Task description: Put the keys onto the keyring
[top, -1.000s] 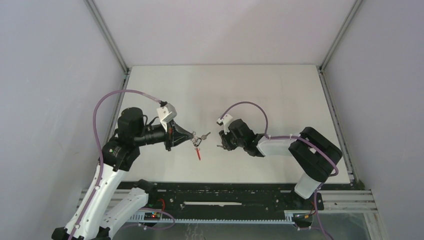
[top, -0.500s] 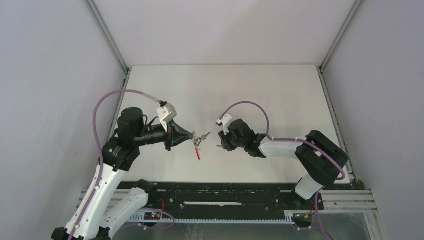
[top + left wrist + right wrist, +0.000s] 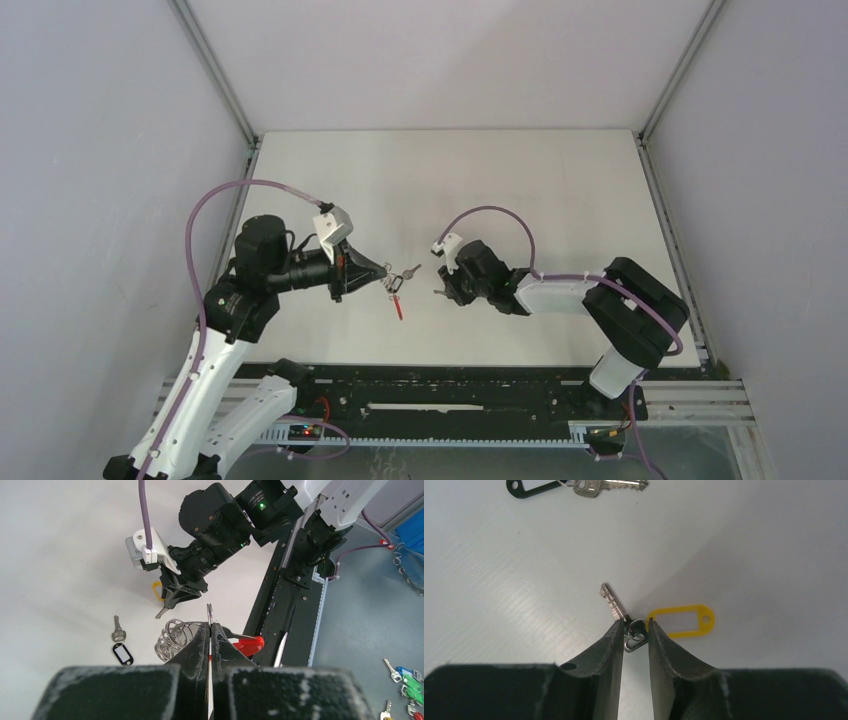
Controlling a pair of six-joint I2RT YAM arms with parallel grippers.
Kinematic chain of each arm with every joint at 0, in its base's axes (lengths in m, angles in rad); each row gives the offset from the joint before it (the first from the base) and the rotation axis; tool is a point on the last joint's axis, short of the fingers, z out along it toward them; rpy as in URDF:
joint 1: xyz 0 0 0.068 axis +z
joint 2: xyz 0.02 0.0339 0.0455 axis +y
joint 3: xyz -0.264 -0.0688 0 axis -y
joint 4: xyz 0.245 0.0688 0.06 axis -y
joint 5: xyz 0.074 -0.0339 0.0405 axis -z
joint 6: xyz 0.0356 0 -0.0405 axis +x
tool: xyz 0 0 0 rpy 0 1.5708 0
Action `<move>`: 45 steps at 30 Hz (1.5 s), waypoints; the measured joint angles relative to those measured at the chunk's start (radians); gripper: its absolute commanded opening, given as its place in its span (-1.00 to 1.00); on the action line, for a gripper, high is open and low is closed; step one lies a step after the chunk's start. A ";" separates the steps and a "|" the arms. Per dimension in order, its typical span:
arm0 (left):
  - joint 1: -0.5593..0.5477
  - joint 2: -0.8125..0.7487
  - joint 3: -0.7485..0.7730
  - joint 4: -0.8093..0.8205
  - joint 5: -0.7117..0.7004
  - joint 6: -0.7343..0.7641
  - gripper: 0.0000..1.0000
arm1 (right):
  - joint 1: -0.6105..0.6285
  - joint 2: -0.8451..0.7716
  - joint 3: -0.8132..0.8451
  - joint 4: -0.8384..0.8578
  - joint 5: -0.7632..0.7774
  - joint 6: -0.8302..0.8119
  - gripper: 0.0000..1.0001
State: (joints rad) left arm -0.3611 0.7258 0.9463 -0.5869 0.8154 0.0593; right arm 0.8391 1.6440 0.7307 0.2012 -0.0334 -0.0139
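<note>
My left gripper point(image 3: 210, 625) is shut on one wire ring of the keyring, holding it above the table. The bunch of silver rings point(image 3: 172, 639) hangs to its left and the red band point(image 3: 248, 644) to its right, also seen from the top camera point(image 3: 399, 306). My right gripper point(image 3: 636, 625) is down at the table, its open jaws closely flanking the head of the key with the yellow tag point(image 3: 681, 621). That key's blade point(image 3: 613, 602) sticks out past the left finger. The key with the black tag point(image 3: 589, 486) lies flat just beyond.
A black rail point(image 3: 295, 605) runs along the table's near edge. Spare keys with coloured tags point(image 3: 402, 677) lie off the table to the right. Grey enclosure walls point(image 3: 120, 150) bound the white tabletop point(image 3: 520, 180) on three sides.
The right jaws have narrowed around the yellow-tagged key's head, and the right arm has shifted slightly. The hanging red band has swung a little. The left gripper has stayed shut in place.
</note>
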 measured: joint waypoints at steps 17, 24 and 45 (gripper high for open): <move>0.000 0.000 0.000 0.000 0.000 -0.012 -0.99 | -0.038 0.014 0.000 0.005 -0.072 0.002 -1.00; 0.000 0.000 0.000 0.000 0.000 -0.018 -0.99 | -0.048 -0.007 0.000 -0.005 -0.141 0.015 -1.00; 0.000 0.001 0.000 -0.007 -0.001 -0.005 -0.99 | -0.009 -0.345 -0.058 0.045 -0.395 0.164 -1.00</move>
State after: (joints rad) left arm -0.3611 0.7265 0.9463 -0.5941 0.8146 0.0547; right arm 0.8303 1.2991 0.6731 0.2459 -0.4282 0.1497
